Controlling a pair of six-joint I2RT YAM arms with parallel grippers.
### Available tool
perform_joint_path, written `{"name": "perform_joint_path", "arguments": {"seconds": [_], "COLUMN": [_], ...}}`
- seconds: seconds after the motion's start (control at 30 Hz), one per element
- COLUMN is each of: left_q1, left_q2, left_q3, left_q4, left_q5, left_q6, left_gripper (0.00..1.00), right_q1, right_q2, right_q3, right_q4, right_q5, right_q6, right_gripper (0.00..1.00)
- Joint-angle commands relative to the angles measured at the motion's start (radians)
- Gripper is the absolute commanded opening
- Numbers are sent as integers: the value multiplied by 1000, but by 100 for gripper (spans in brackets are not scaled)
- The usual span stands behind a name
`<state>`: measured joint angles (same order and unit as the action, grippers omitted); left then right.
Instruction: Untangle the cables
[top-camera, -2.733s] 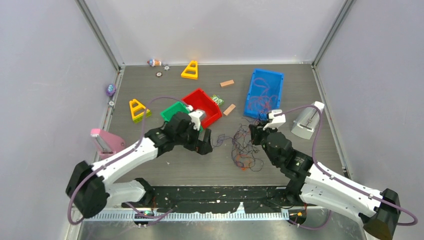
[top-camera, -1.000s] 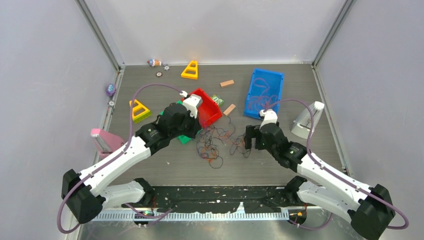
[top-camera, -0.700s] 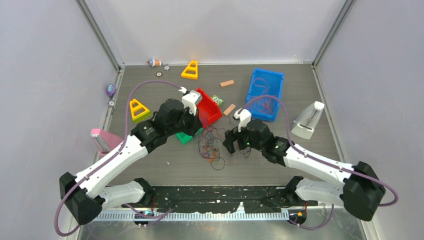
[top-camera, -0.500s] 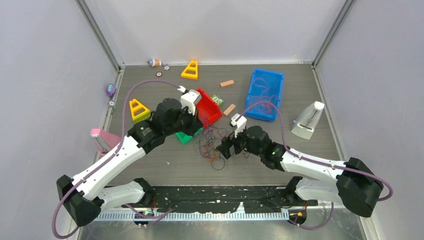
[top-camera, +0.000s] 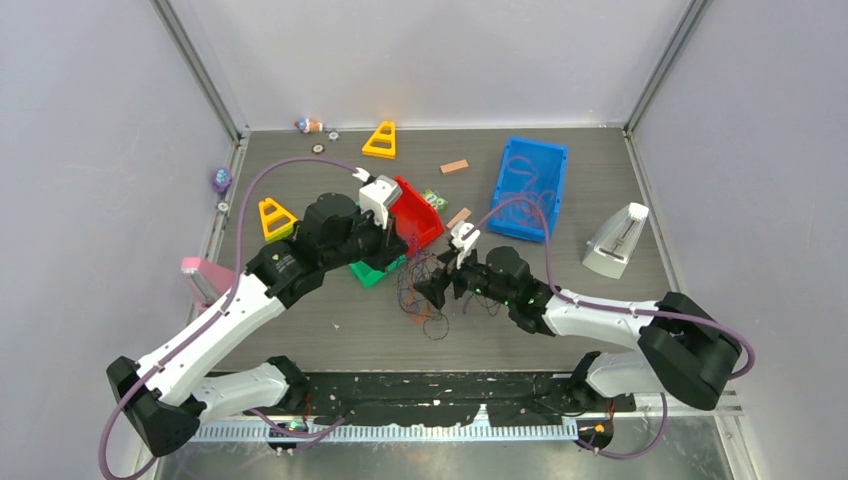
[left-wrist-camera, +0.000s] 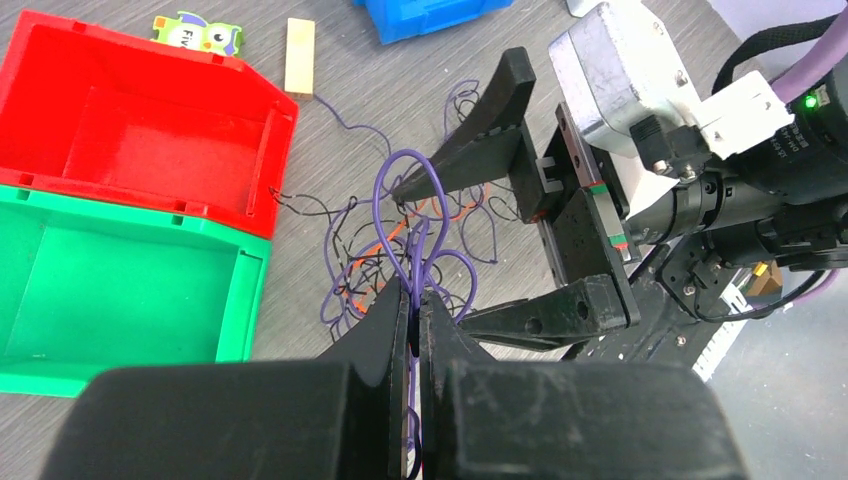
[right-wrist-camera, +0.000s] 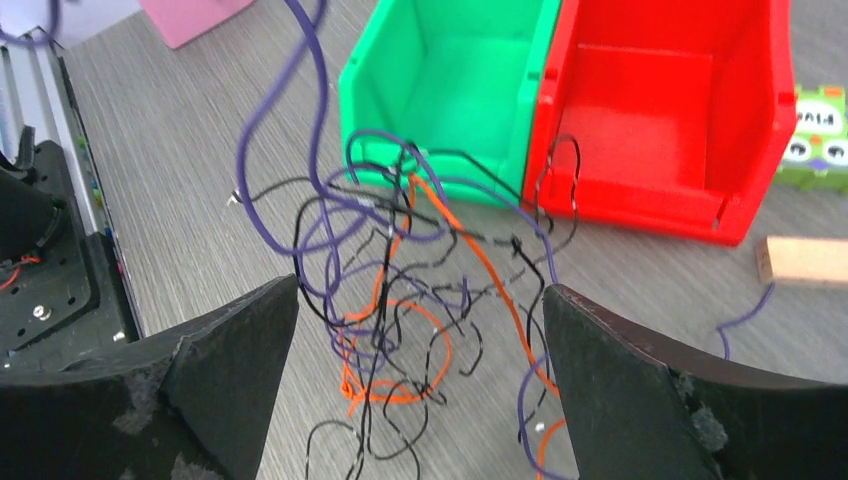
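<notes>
Between right gripper's (right-wrist-camera: 420, 335) jaws lie cables (right-wrist-camera: 400, 250), seemingly untouched.

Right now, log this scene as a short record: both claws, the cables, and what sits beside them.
cables: purple, black and orange strands tangled in one bunch hanging from the left claw
left claw: shut on a purple cable, its loop sticking out past the fingertips
right claw: open wide, fingers spread either side of the bunch
nearby: red bin and green bin, side by side next to the bunch
</notes>
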<state>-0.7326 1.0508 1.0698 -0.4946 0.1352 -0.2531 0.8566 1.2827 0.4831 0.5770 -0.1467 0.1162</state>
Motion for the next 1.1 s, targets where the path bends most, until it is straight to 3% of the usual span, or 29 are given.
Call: {"name": "perform_joint_path", "arguments": {"seconds": [0.0, 0.33, 0.53, 0.7, 0.8, 0.83, 0.9, 0.93, 1.07], "left_q1": [4, 4, 4, 4, 11, 18, 41, 57, 147], "left_q2": [-19, -16, -25, -49, -63, -72, -91, -98, -112], "left_q3": [55, 55, 72, 93, 123, 126, 130, 139, 205], "left_q4": [2, 7, -4, 28, 56, 77, 116, 126, 97], "left_q5": [36, 71, 108, 140, 153, 163, 174, 176, 178], "left_q6": [8, 2, -12, -54, -69, -70, -72, -75, -79], "left_gripper": [0, 0, 0, 0, 0, 0, 0, 0, 0], "right_q1": [17, 18, 18, 18, 17, 18, 18, 18, 18], "right_q2": [-3, -174, -50, 102, 170, 189, 200, 202, 157], "right_q3": [98, 56, 146, 167, 170, 160, 130, 106, 20], "right_q4": [91, -14, 65, 231, 237, 201, 128, 104, -33], "right_q5": [-1, -8, -52, -9, 113, 225, 362, 390, 480], "right_q6": [-62, -110, -142, -40, 40, 102, 207, 238, 375], "right_gripper": [97, 97, 98, 99, 87, 84, 70, 63, 53]}}
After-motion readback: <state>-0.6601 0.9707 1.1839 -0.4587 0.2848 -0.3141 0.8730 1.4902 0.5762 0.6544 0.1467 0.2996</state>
